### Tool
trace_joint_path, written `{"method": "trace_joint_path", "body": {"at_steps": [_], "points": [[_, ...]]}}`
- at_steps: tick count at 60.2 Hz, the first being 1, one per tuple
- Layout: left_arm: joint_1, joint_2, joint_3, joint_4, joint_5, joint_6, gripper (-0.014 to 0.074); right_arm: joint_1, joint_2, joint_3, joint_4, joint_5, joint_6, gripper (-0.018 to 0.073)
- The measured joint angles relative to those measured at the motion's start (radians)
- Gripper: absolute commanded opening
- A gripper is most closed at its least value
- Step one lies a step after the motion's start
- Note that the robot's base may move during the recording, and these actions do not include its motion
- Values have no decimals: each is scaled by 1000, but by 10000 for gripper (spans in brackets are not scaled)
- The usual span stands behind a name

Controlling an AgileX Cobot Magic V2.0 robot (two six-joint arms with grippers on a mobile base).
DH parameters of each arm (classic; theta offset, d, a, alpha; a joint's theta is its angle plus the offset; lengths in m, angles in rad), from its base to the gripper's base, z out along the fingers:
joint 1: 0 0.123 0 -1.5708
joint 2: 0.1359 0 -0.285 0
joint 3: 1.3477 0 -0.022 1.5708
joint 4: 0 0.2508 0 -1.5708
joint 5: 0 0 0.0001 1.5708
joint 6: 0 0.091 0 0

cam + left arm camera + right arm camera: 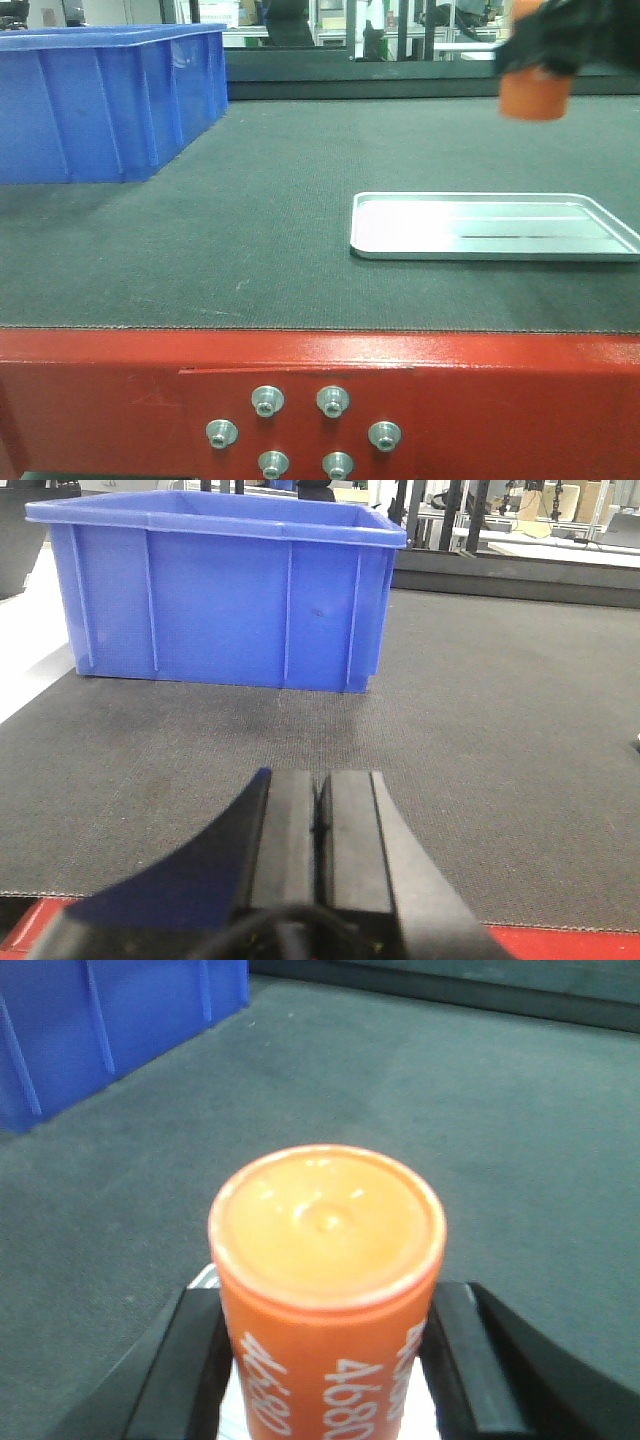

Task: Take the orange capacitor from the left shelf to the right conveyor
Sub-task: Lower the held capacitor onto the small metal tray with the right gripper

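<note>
Orange capacitor is clamped in the right gripper jaws above the conveyor; left gripper jaws closed, empty.

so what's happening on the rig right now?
The right gripper is shut on the orange capacitor, the "4680" cylinder, holding it in the air above the right conveyor, up over the right side of the belt, above the silver tray. It hasn't been set down yet. The left gripper is shut and empty, low over the belt and facing the blue bin. The left shelf isn't in any view.
</note>
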State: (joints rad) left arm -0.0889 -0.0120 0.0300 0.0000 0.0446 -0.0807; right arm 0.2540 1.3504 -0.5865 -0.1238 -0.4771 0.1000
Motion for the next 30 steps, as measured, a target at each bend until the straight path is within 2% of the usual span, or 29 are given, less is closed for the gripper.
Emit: {"method": "trace_joint_path", "body": {"at_steps": [16, 30], "points": [[0, 0, 0, 0, 0, 0, -105, 0, 247, -3, -22, -205, 0, 64], [0, 0, 0, 0, 0, 0, -105, -7, 364, -10, -25, -257, 0, 76]]}}
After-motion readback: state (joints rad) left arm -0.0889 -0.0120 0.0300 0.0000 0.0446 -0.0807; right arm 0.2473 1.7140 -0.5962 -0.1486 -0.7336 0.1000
